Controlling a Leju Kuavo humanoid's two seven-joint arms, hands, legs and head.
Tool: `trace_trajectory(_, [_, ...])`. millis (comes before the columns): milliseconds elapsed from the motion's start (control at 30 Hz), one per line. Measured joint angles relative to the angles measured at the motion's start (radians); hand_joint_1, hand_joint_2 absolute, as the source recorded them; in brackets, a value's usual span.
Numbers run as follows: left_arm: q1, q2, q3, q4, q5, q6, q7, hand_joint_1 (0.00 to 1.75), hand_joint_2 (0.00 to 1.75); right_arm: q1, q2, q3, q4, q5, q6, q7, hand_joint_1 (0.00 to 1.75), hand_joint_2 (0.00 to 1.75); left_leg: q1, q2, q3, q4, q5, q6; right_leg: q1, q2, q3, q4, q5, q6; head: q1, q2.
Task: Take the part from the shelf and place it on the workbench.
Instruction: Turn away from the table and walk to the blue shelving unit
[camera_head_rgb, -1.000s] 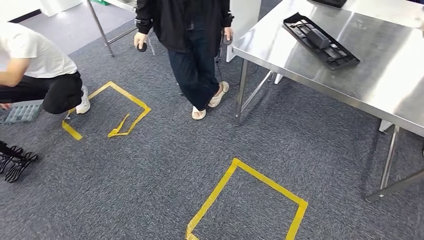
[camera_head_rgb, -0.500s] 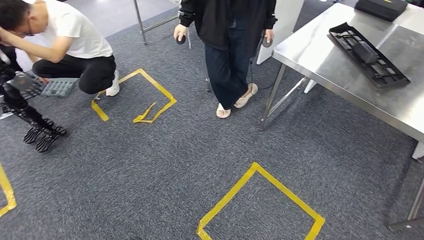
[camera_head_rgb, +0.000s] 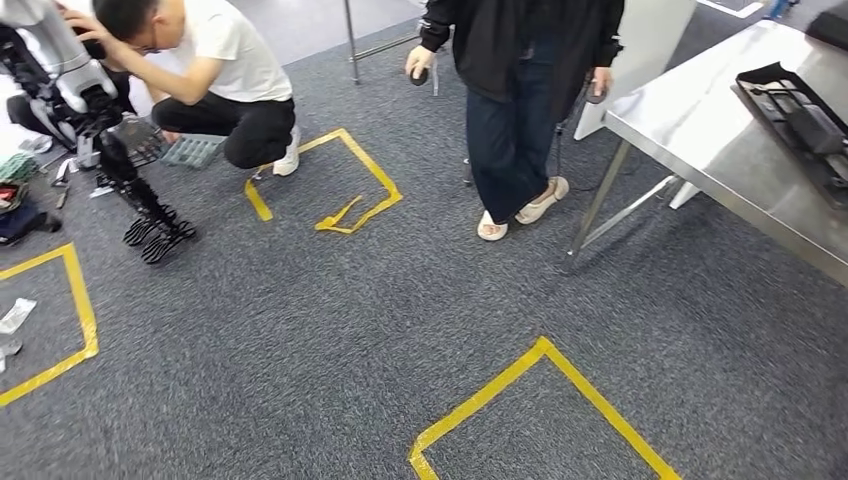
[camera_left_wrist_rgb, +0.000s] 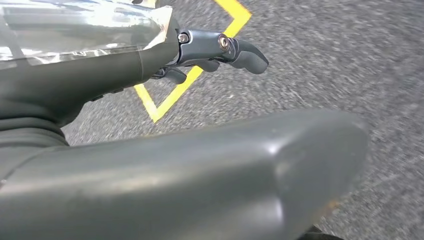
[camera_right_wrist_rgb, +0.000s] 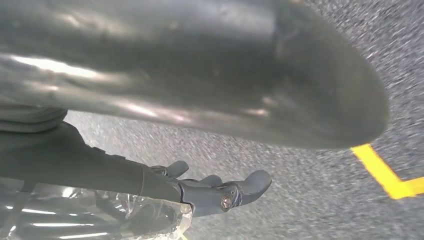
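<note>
Part (camera_head_rgb: 800, 125): black moulded tray-like piece; the one such item visible.

Head view: the part lies on the steel workbench (camera_head_rgb: 700, 130) at the right, near its far side; no shelf can be made out. A standing person in dark clothes (camera_head_rgb: 520, 100) is beside the workbench corner, a small controller in each hand. A crouching person in a white shirt (camera_head_rgb: 215, 60) is further left, a grey gridded tray (camera_head_rgb: 190, 150) on the carpet just beside them. A silver-and-black jointed arm (camera_head_rgb: 110, 150), seemingly from another machine, hangs at the far left. Yellow tape squares (camera_head_rgb: 540, 400) mark the grey carpet.

Left wrist view: left hand (camera_left_wrist_rgb: 150, 60) hangs over the carpet; fingers (camera_left_wrist_rgb: 240, 50) stretched out, thumb well apart, carpet showing between them; nothing held. A crinkled clear film (camera_left_wrist_rgb: 80, 25) lies along the hand; its purpose cannot be told.

Right wrist view: right hand (camera_right_wrist_rgb: 150, 185) likewise; fingers (camera_right_wrist_rgb: 245, 187) extended and spread from the thumb; empty. The same clear film (camera_right_wrist_rgb: 100, 220) is alongside.

Step in hand, by judgement: travelling with empty hands, probably to find the shelf. Advice: keep both arms hanging close; pass well apart from both people and the workbench leg; stop square on a taped mark before reaching.
</note>
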Motion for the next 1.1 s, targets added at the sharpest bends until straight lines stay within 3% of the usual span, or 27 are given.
trace_trajectory(67, [-0.001, 0.001, 0.000, 0.000, 0.000, 0.001, 0.000, 0.00, 0.00, -0.005, -0.001, 0.001, 0.000, 0.002, 0.002, 0.002, 0.00, 0.00, 0.003, 0.038, 0.079, -0.137, 0.056, 0.000, 0.001, -0.021, 0.003, 0.001, -0.003, 0.003, -0.001, 0.000])
trace_trajectory(133, [-0.004, 0.001, 0.000, 0.000, 0.000, 0.002, 0.000, 0.00, 0.00, -0.008, -0.002, 0.001, 0.000, 0.003, 0.002, 0.004, 0.00, 0.00, -0.001, 0.068, 0.131, -0.231, 0.083, 0.008, 0.009, -0.038, 0.005, 0.003, -0.008, 0.011, 0.002, 0.000])
trace_trajectory(167, [-0.005, 0.001, 0.000, 0.000, 0.000, 0.003, 0.000, 0.00, 0.00, -0.010, -0.002, 0.001, 0.000, 0.003, 0.002, 0.005, 0.00, 0.00, -0.005, 0.069, 0.136, -0.244, 0.083, 0.015, 0.012, -0.047, 0.006, 0.003, -0.010, 0.016, 0.004, 0.000])
trace_trajectory(233, [-0.004, 0.002, 0.000, 0.000, 0.000, 0.004, 0.000, 0.00, 0.00, -0.014, -0.002, 0.002, 0.000, 0.003, 0.002, 0.006, 0.00, 0.00, -0.010, 0.045, 0.133, -0.248, 0.089, 0.032, 0.010, -0.060, 0.008, 0.003, -0.013, 0.027, 0.006, 0.000])
trace_trajectory(300, [-0.004, 0.004, 0.000, 0.000, 0.000, 0.004, -0.001, 0.00, 0.00, -0.017, -0.002, 0.004, 0.000, 0.003, 0.002, 0.006, 0.00, 0.00, -0.008, 0.023, 0.133, -0.256, 0.097, 0.048, 0.006, -0.027, -0.009, 0.040, -0.038, 0.031, 0.007, 0.000])
trace_trajectory(367, [-0.007, 0.004, 0.000, 0.000, 0.000, 0.005, -0.001, 0.00, 0.00, -0.016, -0.001, 0.006, 0.000, 0.003, 0.002, 0.007, 0.00, 0.00, -0.008, 0.001, 0.130, -0.259, 0.103, 0.059, 0.003, 0.031, -0.059, 0.153, -0.092, 0.023, 0.011, 0.000])
trace_trajectory(433, [-0.007, 0.003, 0.000, 0.000, 0.000, 0.005, -0.002, 0.00, 0.00, -0.013, -0.002, 0.007, 0.000, 0.001, 0.002, 0.008, 0.00, 0.00, -0.011, -0.026, 0.126, -0.258, 0.106, 0.063, 0.003, 0.054, -0.120, 0.281, -0.136, 0.020, 0.013, 0.000])
trace_trajectory(467, [-0.005, 0.004, 0.000, 0.000, 0.000, 0.005, -0.002, 0.00, 0.00, -0.012, -0.002, 0.007, 0.000, 0.000, 0.002, 0.008, 0.00, 0.00, -0.012, -0.040, 0.125, -0.258, 0.107, 0.063, 0.003, 0.057, -0.134, 0.305, -0.138, 0.024, 0.014, 0.000])
trace_trajectory(500, [-0.004, 0.004, 0.000, 0.000, 0.000, 0.004, -0.002, 0.00, 0.00, -0.011, -0.003, 0.007, 0.000, 0.000, 0.002, 0.009, 0.00, 0.00, -0.012, -0.054, 0.125, -0.258, 0.108, 0.063, 0.002, 0.060, -0.126, 0.284, -0.122, 0.032, 0.014, 0.000])
trace_trajectory(533, [-0.003, 0.004, 0.000, 0.000, 0.000, 0.004, -0.002, 0.00, 0.00, -0.012, -0.003, 0.008, 0.000, -0.001, 0.002, 0.010, 0.00, 0.00, -0.011, -0.068, 0.125, -0.257, 0.109, 0.061, 0.000, 0.066, -0.100, 0.226, -0.094, 0.041, 0.014, 0.000])
trace_trajectory(600, [-0.003, 0.004, -0.001, 0.000, 0.000, 0.002, -0.003, 0.00, 0.00, -0.013, -0.003, 0.008, 0.000, -0.001, 0.002, 0.010, 0.00, 0.00, -0.012, -0.093, 0.124, -0.254, 0.111, 0.055, -0.004, 0.106, -0.035, 0.080, -0.037, 0.051, 0.015, 0.000])
trace_trajectory(667, [-0.004, 0.003, -0.001, 0.000, 0.000, 0.000, -0.003, 0.00, 0.00, -0.014, -0.003, 0.008, 0.000, -0.001, 0.002, 0.010, 0.00, 0.00, -0.016, -0.111, 0.119, -0.252, 0.114, 0.046, -0.004, 0.130, -0.006, 0.015, -0.013, 0.043, 0.014, 0.000])
trace_trajectory(733, [-0.002, 0.004, -0.001, 0.000, 0.000, -0.001, -0.003, 0.00, 0.00, -0.014, -0.002, 0.008, 0.000, -0.002, 0.002, 0.009, 0.00, 0.00, -0.015, -0.126, 0.113, -0.254, 0.120, 0.034, -0.002, 0.111, -0.003, 0.013, -0.008, 0.028, 0.014, 0.000])
trace_trajectory(767, [-0.001, 0.004, 0.000, 0.000, 0.000, -0.001, -0.003, 0.00, 0.00, -0.015, -0.002, 0.008, 0.000, -0.002, 0.002, 0.009, 0.00, 0.00, -0.014, -0.122, 0.109, -0.249, 0.117, 0.028, -0.003, 0.101, -0.001, 0.010, -0.004, 0.021, 0.014, 0.000])
trace_trajectory(833, [-0.002, 0.004, 0.000, 0.000, 0.000, -0.001, -0.003, 0.00, 0.00, -0.014, -0.003, 0.009, 0.000, -0.002, 0.002, 0.008, 0.00, 0.00, -0.014, -0.075, 0.078, -0.187, 0.075, 0.020, -0.008, 0.076, -0.001, 0.004, 0.002, 0.005, 0.009, 0.000])
trace_trajectory(900, [-0.003, 0.004, -0.001, 0.000, 0.000, -0.001, -0.003, 0.00, 0.00, -0.010, -0.004, 0.009, 0.000, -0.002, 0.002, 0.007, 0.00, 0.00, -0.011, -0.023, 0.015, -0.052, 0.004, 0.013, -0.004, 0.048, -0.002, 0.004, 0.001, -0.005, 0.005, 0.000])
trace_trajectory(967, [-0.001, 0.004, 0.000, 0.000, 0.000, -0.001, -0.003, 0.00, 0.00, -0.008, -0.004, 0.009, 0.000, -0.002, 0.002, 0.007, 0.00, 0.00, -0.005, -0.008, -0.028, 0.040, -0.024, 0.007, -0.001, 0.019, -0.003, 0.004, 0.000, -0.006, 0.005, 0.000])
trace_trajectory(1000, [0.000, 0.005, 0.000, 0.000, 0.000, -0.001, -0.003, 0.00, 0.00, -0.008, -0.005, 0.009, 0.000, -0.002, 0.002, 0.007, 0.00, 0.00, -0.002, -0.004, -0.022, 0.032, -0.011, 0.004, 0.000, 0.006, -0.003, 0.004, 0.000, -0.007, 0.004, 0.000])
trace_trajectory(1033, [0.001, 0.005, 0.000, 0.000, 0.000, -0.001, -0.002, 0.00, 0.00, -0.009, -0.005, 0.009, 0.000, -0.001, 0.002, 0.007, 0.00, 0.00, 0.001, 0.006, 0.006, -0.016, 0.017, 0.003, -0.001, -0.005, -0.002, 0.004, -0.002, -0.006, 0.004, 0.000])
trace_trajectory(1100, [-0.001, 0.005, -0.001, 0.000, 0.000, -0.001, -0.001, 0.00, 0.00, -0.009, -0.004, 0.009, 0.000, -0.001, 0.002, 0.007, 0.00, 0.00, 0.001, 0.050, 0.086, -0.158, 0.072, 0.003, 0.004, -0.026, 0.002, 0.006, -0.007, 0.000, 0.004, 0.000])
